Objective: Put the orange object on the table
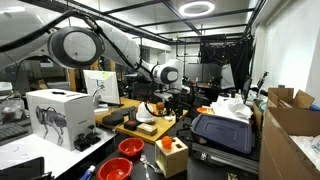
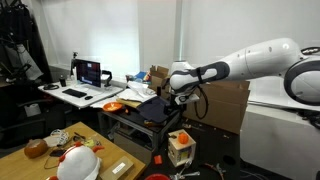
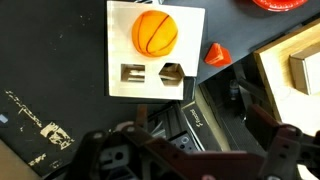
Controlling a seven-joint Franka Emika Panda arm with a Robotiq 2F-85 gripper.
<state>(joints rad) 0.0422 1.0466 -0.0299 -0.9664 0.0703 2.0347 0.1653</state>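
Observation:
The orange object (image 3: 155,32) is a ball resting in the top of a light wooden box with holes (image 3: 150,75). It also shows in both exterior views (image 1: 167,143) (image 2: 180,136). My gripper (image 3: 200,150) is open and empty, its fingers spread wide, well above the ball and off to one side. In one exterior view the gripper (image 1: 160,100) (image 2: 176,100) hangs over a cluttered dark cart. The pale grey-white table (image 1: 30,155) is at the lower left of an exterior view.
A small orange wedge (image 3: 217,53) lies on the dark surface beside the box. Two red bowls (image 1: 130,147) (image 1: 113,170) sit near the box. A white carton (image 1: 58,115) stands on the table. A dark blue case (image 1: 222,132) and cardboard boxes (image 1: 290,120) are nearby.

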